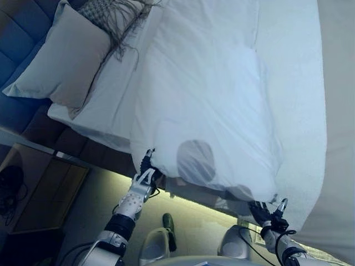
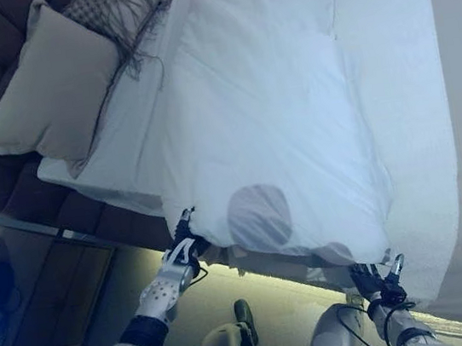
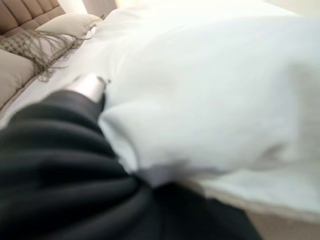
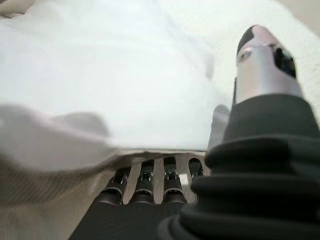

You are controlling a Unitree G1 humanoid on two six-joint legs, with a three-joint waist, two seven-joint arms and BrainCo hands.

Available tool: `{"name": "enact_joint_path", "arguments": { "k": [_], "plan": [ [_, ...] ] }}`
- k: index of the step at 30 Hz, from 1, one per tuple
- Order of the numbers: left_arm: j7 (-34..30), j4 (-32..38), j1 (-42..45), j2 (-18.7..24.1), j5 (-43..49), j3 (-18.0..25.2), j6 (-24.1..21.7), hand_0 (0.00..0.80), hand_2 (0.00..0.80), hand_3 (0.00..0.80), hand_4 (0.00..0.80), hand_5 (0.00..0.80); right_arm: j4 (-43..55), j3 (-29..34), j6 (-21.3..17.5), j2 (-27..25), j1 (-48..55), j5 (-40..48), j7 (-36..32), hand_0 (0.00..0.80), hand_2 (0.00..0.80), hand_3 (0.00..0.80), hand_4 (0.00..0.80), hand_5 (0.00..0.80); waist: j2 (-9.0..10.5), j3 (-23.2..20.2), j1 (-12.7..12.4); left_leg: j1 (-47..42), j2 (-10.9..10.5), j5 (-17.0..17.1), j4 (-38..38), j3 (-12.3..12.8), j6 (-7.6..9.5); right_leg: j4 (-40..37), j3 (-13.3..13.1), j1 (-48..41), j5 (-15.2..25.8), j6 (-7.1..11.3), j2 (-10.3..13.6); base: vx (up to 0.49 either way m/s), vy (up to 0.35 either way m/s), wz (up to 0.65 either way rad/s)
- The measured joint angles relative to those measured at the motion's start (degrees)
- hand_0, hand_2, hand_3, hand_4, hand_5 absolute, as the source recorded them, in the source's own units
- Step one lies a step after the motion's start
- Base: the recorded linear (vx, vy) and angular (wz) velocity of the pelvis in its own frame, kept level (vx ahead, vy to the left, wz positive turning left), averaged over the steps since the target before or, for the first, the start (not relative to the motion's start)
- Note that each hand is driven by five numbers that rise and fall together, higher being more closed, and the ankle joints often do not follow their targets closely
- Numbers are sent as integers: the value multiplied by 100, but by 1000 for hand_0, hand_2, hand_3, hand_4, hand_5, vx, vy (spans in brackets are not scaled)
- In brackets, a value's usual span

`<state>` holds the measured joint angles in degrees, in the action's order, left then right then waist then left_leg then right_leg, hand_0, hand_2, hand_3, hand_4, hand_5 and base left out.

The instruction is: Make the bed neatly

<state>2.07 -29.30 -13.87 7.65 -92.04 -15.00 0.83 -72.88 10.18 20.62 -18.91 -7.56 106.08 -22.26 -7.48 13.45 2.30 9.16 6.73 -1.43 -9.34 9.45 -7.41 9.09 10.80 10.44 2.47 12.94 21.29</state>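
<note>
A white duvet (image 1: 211, 94) lies rumpled across the bed (image 1: 302, 83), its near edge hanging over the bed's side. My left hand (image 1: 141, 185) is at the duvet's near left corner, fingers curled on the cloth; in the left wrist view the duvet (image 3: 210, 90) drapes over the hand beside the thumb (image 3: 89, 85). My right hand (image 1: 265, 215) is at the duvet's near right corner, reaching for the edge. In the right wrist view the duvet's edge lies just beyond the open fingers.
A beige pillow (image 1: 61, 55) and a fringed cushion (image 1: 111, 16) lie at the head end, against a dark tufted headboard (image 1: 16, 33). A bedside table (image 1: 47, 188) stands by the bed's corner. A light-coloured cover (image 1: 338, 138) lies along the far right.
</note>
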Motion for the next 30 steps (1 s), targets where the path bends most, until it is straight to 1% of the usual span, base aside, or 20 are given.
{"name": "enact_joint_path", "arguments": {
  "k": [4, 6, 8, 11, 13, 16, 19, 21, 26, 30],
  "plan": [
    [-47, -42, -18, -79, 4, -7, -121, 800, 800, 800, 800, 800, 12, -185, 10, -2, -22, -99, -28, 0, 0, 0, 0, 0, 12, 64, 4, -34, -11, -1, -12, 8, 1, 40, -40, 5, -7, 3, 7, -9, 61, -4],
    [-82, -43, -121, -121, 4, -16, -230, 800, 800, 800, 800, 800, 28, -213, 9, -5, -154, -232, -89, 0, 0, 0, 0, 0, 18, 214, 6, -12, -45, -12, -90, 1, 12, 227, -104, 107, -70, 14, 59, -60, 103, -1],
    [-108, -45, -313, -154, -2, -89, -334, 800, 800, 800, 800, 800, 44, -206, 3, -36, -337, -388, -101, 0, 0, 0, 0, 0, 5, 401, 14, 199, -96, -89, -383, -21, 51, 652, -201, 377, -224, 22, 182, -62, 111, 6],
    [-139, -45, -508, -173, -154, -106, -418, 800, 800, 800, 800, 800, 47, -206, 0, -56, -593, -546, -84, 0, 0, 0, 0, 0, -24, 631, 27, 530, -123, -313, -967, -28, 89, 1269, -384, 773, -444, 34, 305, -53, 64, 2],
    [-177, -46, -601, -175, -224, -120, -448, 800, 800, 800, 800, 800, 51, -204, -2, -94, -687, -540, -84, 0, 0, 0, 0, 0, -35, 731, 41, 743, -118, -488, -1359, -74, 103, 1654, -460, 994, -629, 22, 382, -45, 25, 7],
    [-255, -44, -699, -177, -301, -129, -493, 800, 800, 800, 800, 800, 97, -203, 0, -224, -806, -296, -89, 0, 0, 0, 0, 0, -72, 873, 55, 1008, -103, -627, -1766, -111, 105, 2084, -568, 1275, -796, -2, 431, -63, 48, 5],
    [-290, 30, -750, -164, -339, -131, -529, 800, 800, 800, 800, 800, 246, -182, -18, -333, -850, -109, -89, 0, 0, 0, 0, 0, -101, 1004, 141, 1218, -126, -682, -2029, -177, 103, 2424, -645, 1503, -907, -3, 499, -36, 63, 10],
    [-290, 161, -770, -136, -379, -175, -552, 800, 800, 800, 800, 800, 285, -180, -47, -425, -890, -120, -35, 0, 0, 0, 0, 0, -146, 1067, 140, 1307, -132, -689, -2112, -176, 101, 2548, -703, 1631, -938, -15, 511, -38, 76, 0],
    [-222, 352, -835, -89, -378, -196, -558, 800, 800, 800, 800, 800, 278, -157, -169, -722, -1071, -138, 146, 0, 0, 0, 0, 0, -262, 1133, 143, 1452, -187, -681, -2225, -192, 114, 2725, -732, 1801, -971, -30, 583, -10, 28, 4],
    [-141, 352, -884, -89, -378, -207, -534, 800, 800, 800, 800, 800, 286, -159, -180, -976, -1363, 8, 131, 0, 0, 0, 0, 0, -270, 1148, 140, 1456, -230, -667, -2247, -216, 135, 2788, -734, 1805, -975, -28, 636, 16, 9, 6]
  ]
}}
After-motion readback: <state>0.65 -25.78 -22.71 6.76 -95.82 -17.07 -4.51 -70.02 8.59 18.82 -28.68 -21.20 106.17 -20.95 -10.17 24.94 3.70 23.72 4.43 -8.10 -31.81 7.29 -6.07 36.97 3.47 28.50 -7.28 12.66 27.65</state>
